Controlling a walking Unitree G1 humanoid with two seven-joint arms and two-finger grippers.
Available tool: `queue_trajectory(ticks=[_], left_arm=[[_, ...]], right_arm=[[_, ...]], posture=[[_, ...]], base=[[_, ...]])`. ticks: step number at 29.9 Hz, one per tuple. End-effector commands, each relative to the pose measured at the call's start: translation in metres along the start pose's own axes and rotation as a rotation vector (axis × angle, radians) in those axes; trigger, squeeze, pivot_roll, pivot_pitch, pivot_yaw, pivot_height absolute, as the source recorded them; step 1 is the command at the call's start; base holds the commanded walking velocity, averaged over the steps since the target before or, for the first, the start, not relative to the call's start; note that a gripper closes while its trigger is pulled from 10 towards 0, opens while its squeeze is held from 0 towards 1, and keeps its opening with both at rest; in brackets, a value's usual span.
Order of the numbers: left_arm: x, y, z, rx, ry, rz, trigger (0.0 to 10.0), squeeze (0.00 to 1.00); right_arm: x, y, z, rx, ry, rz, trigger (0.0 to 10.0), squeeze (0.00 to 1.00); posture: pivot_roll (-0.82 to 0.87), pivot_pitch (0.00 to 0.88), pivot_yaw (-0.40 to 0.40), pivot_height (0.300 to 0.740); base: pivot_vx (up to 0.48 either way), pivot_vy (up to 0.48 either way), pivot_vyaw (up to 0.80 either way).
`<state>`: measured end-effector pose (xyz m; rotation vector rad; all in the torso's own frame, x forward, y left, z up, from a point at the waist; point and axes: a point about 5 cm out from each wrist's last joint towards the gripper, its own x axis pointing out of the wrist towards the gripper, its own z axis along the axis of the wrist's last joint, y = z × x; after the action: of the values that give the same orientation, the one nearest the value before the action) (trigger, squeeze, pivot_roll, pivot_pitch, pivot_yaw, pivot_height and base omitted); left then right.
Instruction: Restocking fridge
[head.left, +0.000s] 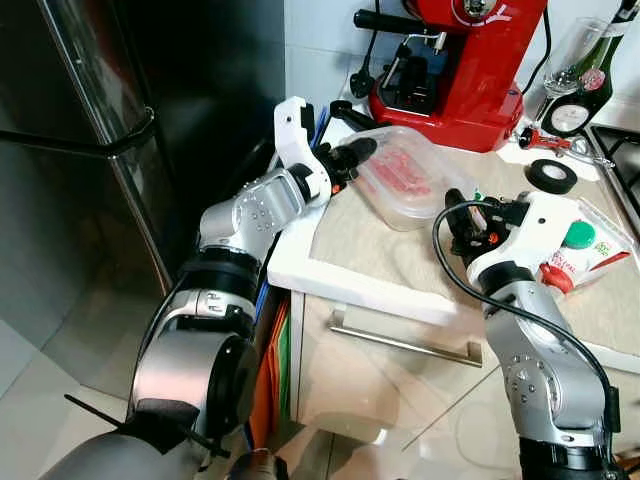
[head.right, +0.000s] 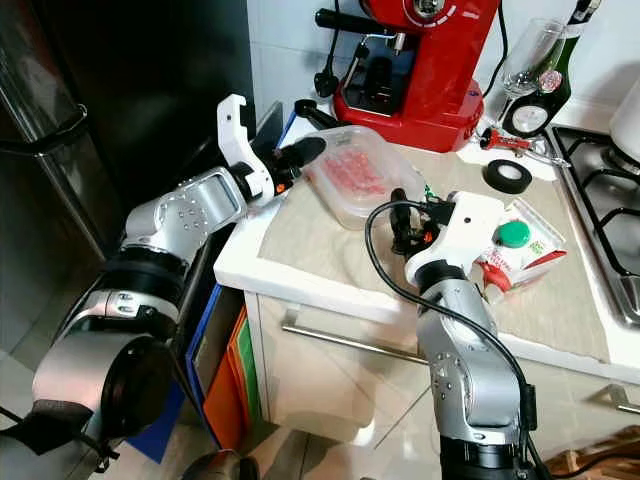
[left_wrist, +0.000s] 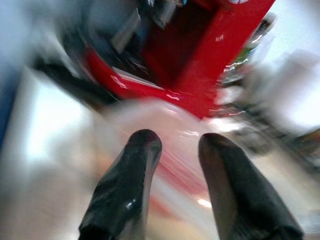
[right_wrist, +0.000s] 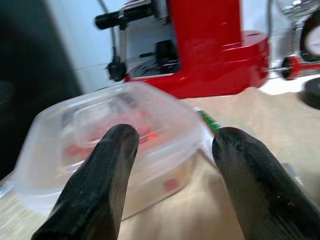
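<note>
Clear lidded plastic container (head.left: 405, 172) with red food inside is sitting on the beige worktop (head.left: 380, 245), near its back left corner, just in front of the red espresso machine (head.left: 462, 60). Left gripper (head.left: 358, 153) is reaching over the worktop's left edge, black fingers (left_wrist: 131, 180) parted, tips at the container's near-left side; contact is too blurred to tell. Right gripper (right_wrist: 170, 165) is hovering over the front part of the worktop, fingers spread wide, pointing at the container. Green-capped pouch (head.left: 590, 250) is lying toward the right edge, black tape roll (head.left: 551, 176) behind it. Dark steel fridge (head.left: 90, 150) is standing beyond the left edge.
</note>
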<state>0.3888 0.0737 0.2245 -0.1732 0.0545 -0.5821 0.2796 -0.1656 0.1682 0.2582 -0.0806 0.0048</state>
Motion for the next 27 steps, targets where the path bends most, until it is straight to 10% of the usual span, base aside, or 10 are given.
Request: queue_trajectory(ticks=[1,8,11,19,27], left_arm=[[-0.009,0.006,0.015,0.189,-0.101,0.058,10.0,0.00],[-0.026,0.016,0.022,0.169,-0.131,0.093,10.0,0.00],[-0.039,0.014,0.019,0.291,-0.168,0.136,10.0,0.00],[-0.107,-0.005,-0.003,0.447,-0.314,0.195,10.0,0.00],[-0.116,-0.025,-0.029,0.425,-0.250,0.128,10.0,0.00]], right_arm=[[0.000,-0.008,0.018,-0.020,-0.079,-0.053,10.0,0.00],[0.001,-0.019,0.031,-0.046,-0.110,-0.077,10.0,0.00],[-0.003,-0.022,0.033,-0.077,-0.121,-0.083,10.0,0.00],[-0.052,-0.001,0.025,-0.332,-0.151,-0.009,10.0,0.00],[-0.058,0.005,0.015,-0.408,-0.144,0.021,10.0,0.00]], posture=[[0.05,0.000,0.011,0.730],[0.05,0.000,0.016,0.730],[0.05,0.000,0.016,0.730],[0.06,0.000,0.009,0.730],[0.07,0.000,-0.005,0.730]], base=[[0.000,0.000,0.00],[0.000,0.000,0.00],[0.000,0.000,0.00],[0.000,0.000,0.00],[0.000,0.000,0.00]])
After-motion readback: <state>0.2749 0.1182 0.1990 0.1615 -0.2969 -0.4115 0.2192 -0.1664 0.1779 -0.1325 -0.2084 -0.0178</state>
